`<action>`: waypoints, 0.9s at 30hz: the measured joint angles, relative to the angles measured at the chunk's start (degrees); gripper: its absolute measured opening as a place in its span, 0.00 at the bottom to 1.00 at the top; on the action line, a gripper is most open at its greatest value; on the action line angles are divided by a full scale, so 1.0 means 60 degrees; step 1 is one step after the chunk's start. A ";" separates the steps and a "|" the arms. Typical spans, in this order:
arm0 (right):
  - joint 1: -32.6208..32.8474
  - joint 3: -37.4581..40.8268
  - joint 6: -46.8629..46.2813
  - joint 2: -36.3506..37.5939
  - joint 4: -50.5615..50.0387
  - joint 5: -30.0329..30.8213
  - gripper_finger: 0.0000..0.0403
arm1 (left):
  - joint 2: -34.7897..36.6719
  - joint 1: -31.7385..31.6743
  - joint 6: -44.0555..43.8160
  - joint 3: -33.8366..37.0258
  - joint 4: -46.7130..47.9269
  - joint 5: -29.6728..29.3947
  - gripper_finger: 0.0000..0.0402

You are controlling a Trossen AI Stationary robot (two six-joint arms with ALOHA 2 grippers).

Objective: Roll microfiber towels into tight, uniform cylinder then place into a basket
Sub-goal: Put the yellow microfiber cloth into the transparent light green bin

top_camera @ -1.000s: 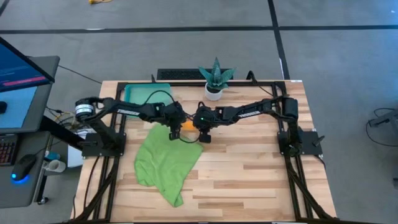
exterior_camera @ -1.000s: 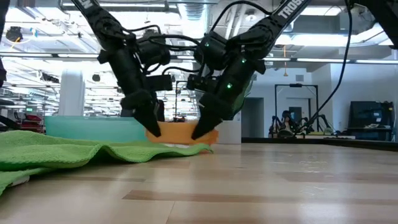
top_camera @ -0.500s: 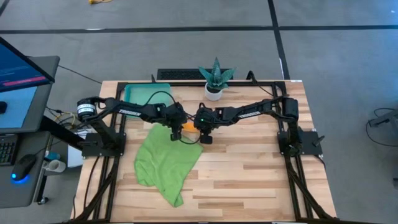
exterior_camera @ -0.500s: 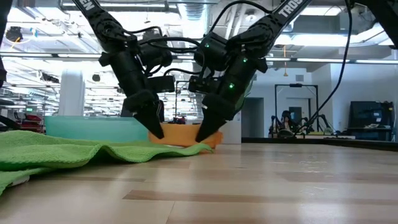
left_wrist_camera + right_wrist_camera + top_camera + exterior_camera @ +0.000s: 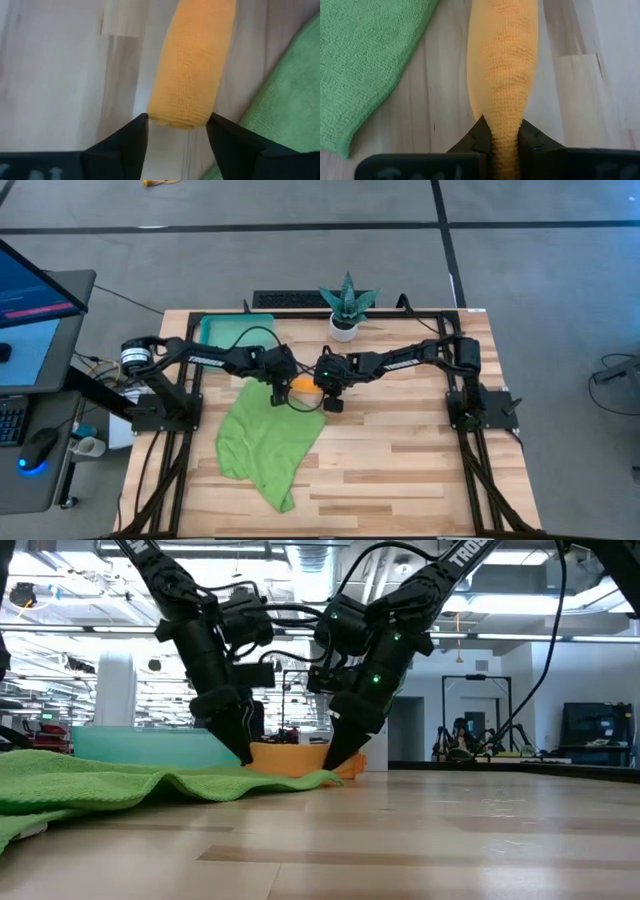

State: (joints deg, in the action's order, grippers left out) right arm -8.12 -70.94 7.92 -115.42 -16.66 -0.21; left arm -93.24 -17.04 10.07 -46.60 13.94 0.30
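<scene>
Both arms meet near the middle of the tabletop [image 5: 400,460], over the orange towel [image 5: 301,381], which is rolled into a cylinder and lies on the wood just past the edge of the green towel [image 5: 262,442]. The left gripper [image 5: 177,131] has its fingers [image 5: 125,142] spread wide, one on each side of the roll's end, with no gap showing on either side. The right gripper [image 5: 504,135] is at the roll's other end with its fingers [image 5: 530,140] drawn narrow, pinching the orange cloth tight. The green towel lies unrolled and rumpled, spreading toward the tabletop's front left. The teal basket [image 5: 228,330] sits at the back left of the tabletop, well apart from the roll, and a small potted plant [image 5: 346,305] stands at the back edge.
</scene>
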 joint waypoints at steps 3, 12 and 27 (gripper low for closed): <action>0.0000 0.0000 -0.0005 0.0000 0.0007 0.0000 0.14 | 0.0514 -0.0007 0.0155 0.0003 0.0162 0.0015 0.49; 0.0029 0.0003 -0.0007 -0.0004 0.0036 0.0007 0.14 | 0.1215 0.0286 0.0497 -0.0001 -0.1351 0.0399 0.49; 0.0033 0.0004 0.0002 -0.0011 0.0052 0.0002 0.14 | -0.1198 0.0553 0.0907 -0.0404 -0.3225 0.0977 0.48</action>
State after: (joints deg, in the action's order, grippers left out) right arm -7.92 -70.91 7.94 -115.48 -16.35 -0.19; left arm -100.43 -13.72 15.52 -49.03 -5.41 6.15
